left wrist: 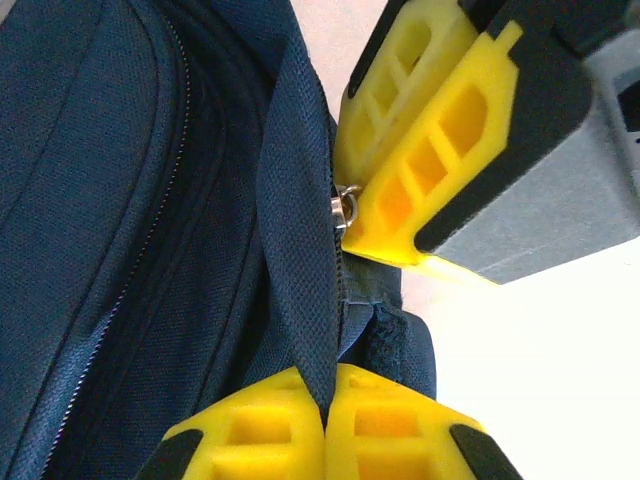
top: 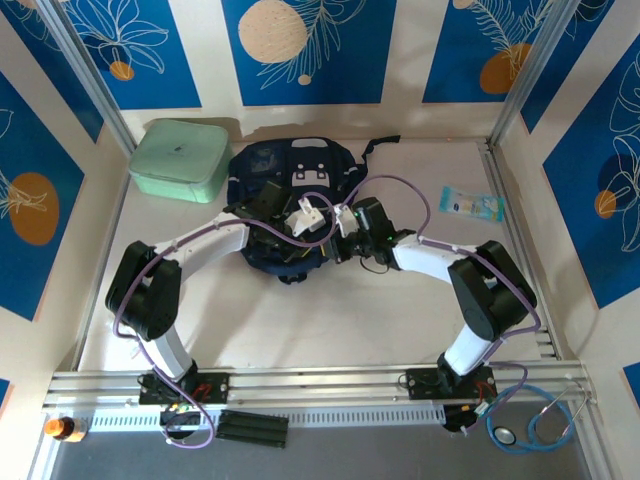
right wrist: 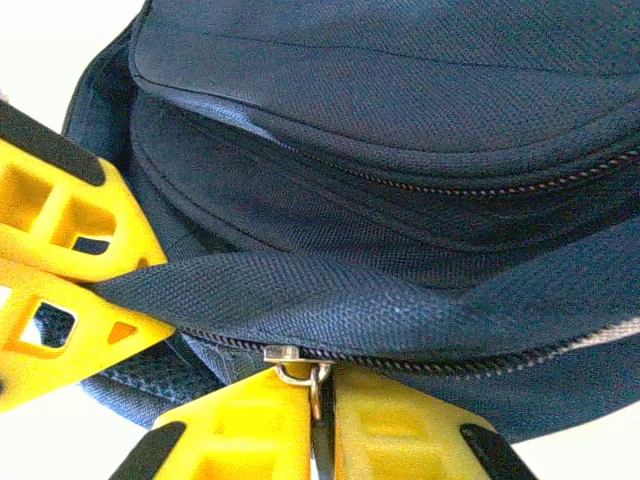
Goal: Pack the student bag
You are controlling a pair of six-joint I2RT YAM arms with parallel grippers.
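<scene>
two pincers are on the student bag (top: pixel 290 180) right now, meeting at its near edge in the middle of the bench (top: pixel 300 320). left pincer (left wrist: pixel 325 432) is pressed together on a fold of navy flap (left wrist: pixel 295 250), the cloth running straight down between its fingers. right pincer (right wrist: pixel 320 435) sits just beside it, closed on the small metal zip pull (right wrist: pixel 316 385), which hangs in the slit between its tips. looks like the zip-opening step, and it's a team job: the left should hold the flap taut while the right draws the pull along the line of the teeth, away from the left pincer and not upward, or the thin tab may slip out. the two sets of fingers crowd each other, so there's little room between them; the freer run looks to be along the zip's curve. beyond the left pincer a mint-green case (top: pixel 180 160) lies close to the bag. out past the right pincer a small packet (top: pixel 472 204) lies well apart on open bench.
</scene>
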